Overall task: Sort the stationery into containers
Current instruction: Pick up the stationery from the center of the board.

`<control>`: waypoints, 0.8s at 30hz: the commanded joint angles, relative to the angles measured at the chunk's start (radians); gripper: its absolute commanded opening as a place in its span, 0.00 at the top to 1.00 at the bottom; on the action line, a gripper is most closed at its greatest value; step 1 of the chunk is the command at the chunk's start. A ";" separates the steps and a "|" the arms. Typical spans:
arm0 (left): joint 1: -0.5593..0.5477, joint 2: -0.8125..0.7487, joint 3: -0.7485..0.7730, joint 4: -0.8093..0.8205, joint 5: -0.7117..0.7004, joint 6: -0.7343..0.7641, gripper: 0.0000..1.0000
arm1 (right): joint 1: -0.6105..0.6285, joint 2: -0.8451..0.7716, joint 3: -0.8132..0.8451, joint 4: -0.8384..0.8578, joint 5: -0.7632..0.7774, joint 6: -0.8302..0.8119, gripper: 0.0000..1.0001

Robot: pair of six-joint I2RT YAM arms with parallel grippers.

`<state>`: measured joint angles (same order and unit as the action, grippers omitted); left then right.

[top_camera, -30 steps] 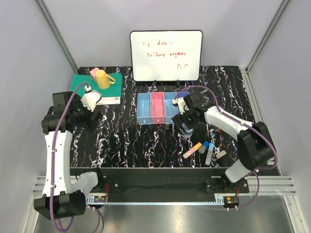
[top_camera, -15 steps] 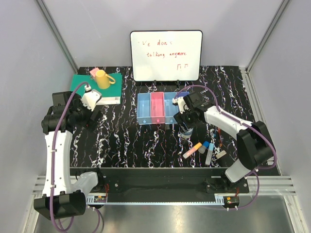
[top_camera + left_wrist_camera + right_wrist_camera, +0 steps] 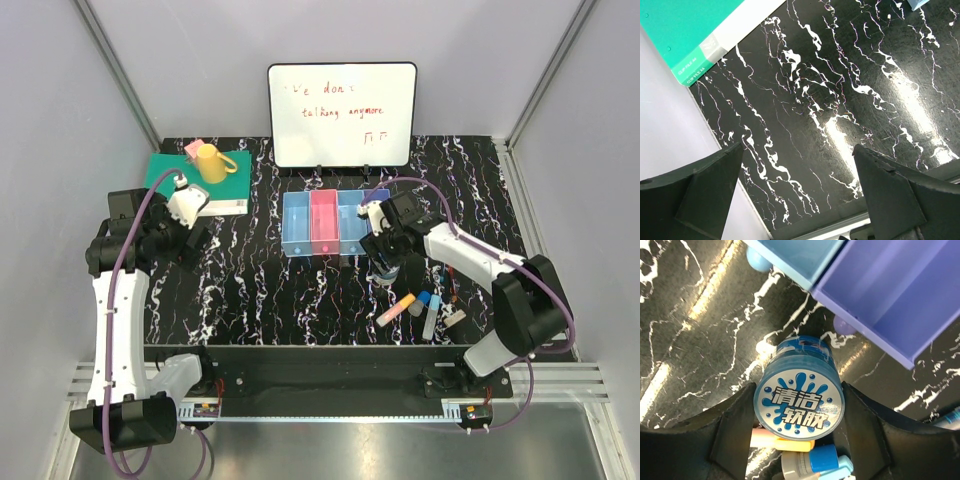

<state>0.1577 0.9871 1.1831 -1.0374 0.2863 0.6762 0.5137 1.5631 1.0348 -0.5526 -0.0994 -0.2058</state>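
The round blue-white patterned tub (image 3: 799, 400) stands upright between my right gripper's (image 3: 799, 407) jaws, which are shut on its sides. It sits just in front of the containers' blue bin (image 3: 795, 260) and purple bin (image 3: 890, 295). In the top view the right gripper (image 3: 385, 262) is at the front right corner of the row of bins (image 3: 322, 225). An orange/pink marker (image 3: 395, 308), blue-capped markers (image 3: 428, 308) and a small tan block (image 3: 455, 318) lie in front of it near the table's front. My left gripper (image 3: 190, 245) is open and empty over bare table at the left.
A green book (image 3: 190, 180) with a yellow mug (image 3: 210, 162) on it lies at the back left; its corner shows in the left wrist view (image 3: 685, 35). A whiteboard (image 3: 342, 115) stands behind the bins. Grey walls enclose the table.
My right gripper with the tub has shifted slightly to the right. The left arm has not moved.
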 commanded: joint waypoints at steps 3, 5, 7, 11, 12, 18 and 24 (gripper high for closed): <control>-0.004 -0.024 -0.013 0.045 0.040 -0.018 0.01 | -0.004 -0.083 0.019 -0.030 0.024 -0.023 1.00; -0.004 -0.028 -0.017 0.048 0.044 -0.018 0.01 | -0.004 -0.098 0.037 -0.059 0.006 -0.029 1.00; -0.003 -0.034 -0.026 0.051 0.048 -0.021 0.01 | -0.004 -0.106 0.060 -0.078 -0.012 -0.040 1.00; -0.003 -0.042 -0.034 0.056 0.048 -0.023 0.01 | -0.004 -0.121 0.105 -0.125 -0.029 -0.060 1.00; -0.004 -0.045 -0.033 0.054 0.047 -0.023 0.01 | -0.004 -0.123 0.126 -0.130 -0.031 -0.070 1.00; -0.003 -0.051 -0.030 0.054 0.054 -0.027 0.01 | -0.004 -0.140 0.183 -0.148 -0.029 -0.089 1.00; -0.004 -0.053 -0.031 0.054 0.054 -0.032 0.01 | -0.004 -0.121 0.252 -0.121 0.009 -0.118 1.00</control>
<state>0.1577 0.9501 1.1511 -1.0214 0.3122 0.6567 0.5137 1.4651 1.1988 -0.7055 -0.1139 -0.2844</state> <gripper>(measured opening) 0.987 0.702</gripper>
